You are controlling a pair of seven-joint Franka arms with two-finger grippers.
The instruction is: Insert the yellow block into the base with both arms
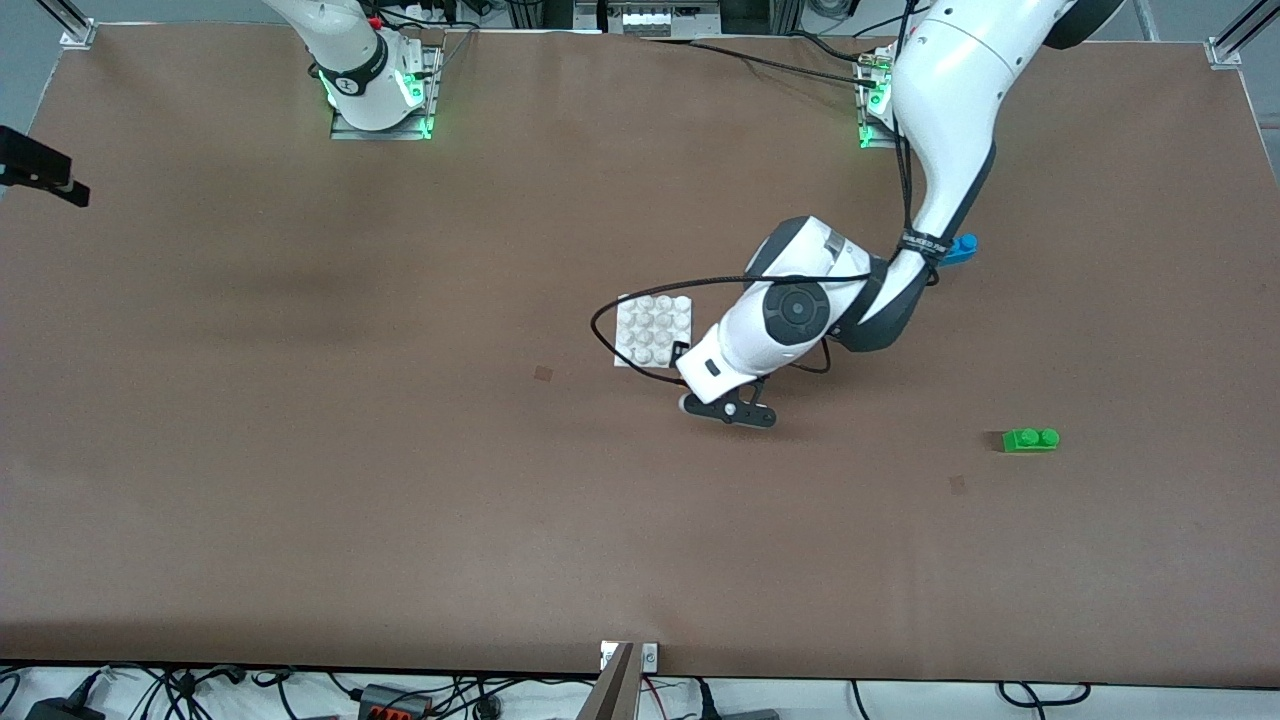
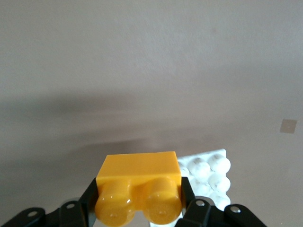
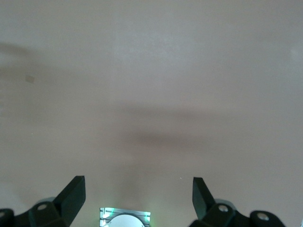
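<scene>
A brown bench (image 1: 400,450) fills the front view, with both arm bases standing along its edge farthest from the front camera and a tangle of cables past its nearest edge. The right arm (image 1: 355,60) shows its base near the corner at its own end and waits there; its pincer is at the very edge of this view. The left arm (image 1: 940,110) reaches from its base down toward the middle of the bench, its wrist bent beside the base (image 1: 655,330), a white studded plate lying flat near the bench's centre. The left pincer (image 1: 728,408) hangs over the bench just beside the plate's corner nearest the front camera; the arm's wrist hides what it carries here. A green brick (image 1: 1030,439) lies well apart toward the left arm's end of the bench, and a blue brick (image 1: 962,248) peeks out from under the left arm's forearm. In the left wrist view the left pincer (image 2: 139,208) is clamped on the yellow block (image 2: 138,187), its black fingers (image 2: 187,194) pressing the block's two ends, studs facing the camera; the base (image 2: 210,172) shows just past the block, a corner of its studs visible. In the right wrist view the right pincer (image 3: 138,196) stands spread wide with nothing between its fingers (image 3: 73,194), above bare bench (image 3: 151,71).
</scene>
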